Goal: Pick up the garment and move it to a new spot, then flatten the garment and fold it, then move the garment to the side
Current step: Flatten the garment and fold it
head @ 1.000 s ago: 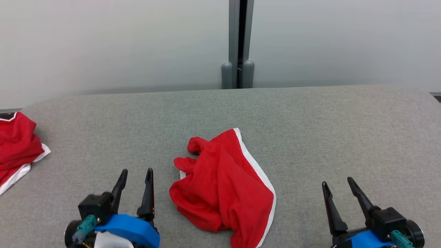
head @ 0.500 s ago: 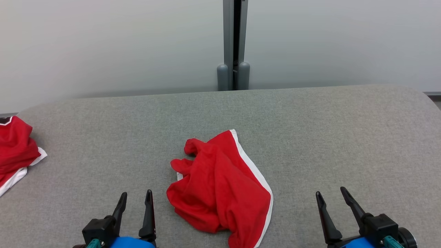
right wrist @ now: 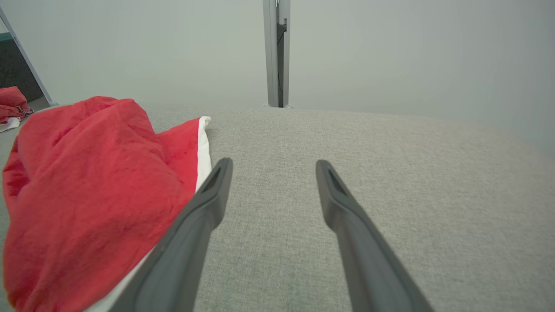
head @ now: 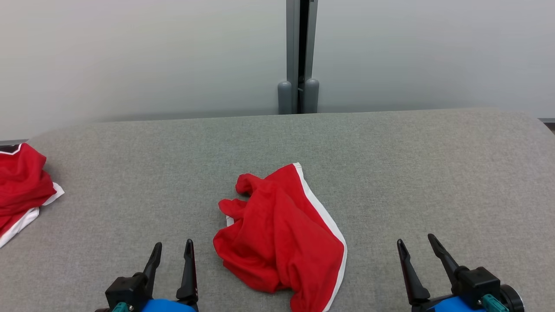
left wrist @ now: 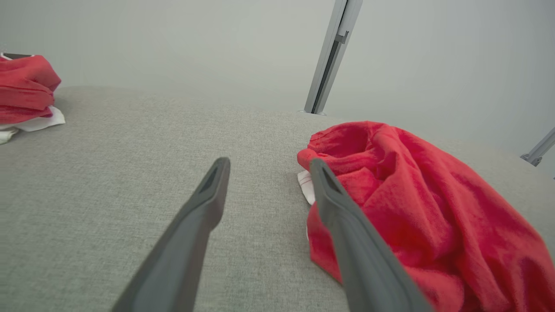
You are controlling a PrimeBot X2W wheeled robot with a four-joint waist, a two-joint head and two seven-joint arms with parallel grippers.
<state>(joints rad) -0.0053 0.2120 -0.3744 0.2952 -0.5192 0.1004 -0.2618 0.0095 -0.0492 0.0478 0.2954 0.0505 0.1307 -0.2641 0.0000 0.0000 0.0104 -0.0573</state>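
My left claw (head: 173,243) sits low at the near left of the grey padded table (head: 412,164), its two dark fingers spread wide and closed on nothing. My right claw (head: 415,238) sits at the near right, spread just as wide and equally empty. Both point away from me across the table. Between them, about midway across and towards my edge, lies the garment (head: 282,236). It is a crumpled red heap, bunched and folded over itself, with a white trim running down its right side and curling under at the near end. A small patch of white also peeps out on its left. From my head, the left claw is near the garment's left edge, with a strip of bare table between them. The right claw is well apart from the trim. Neither claw touches the cloth. At the far left edge of the table lies a second cloth (head: 21,182), red with a white edge, also rumpled. Beyond the table stands a pale wall (head: 130,56) with a grey post (head: 299,52) rising at its middle.
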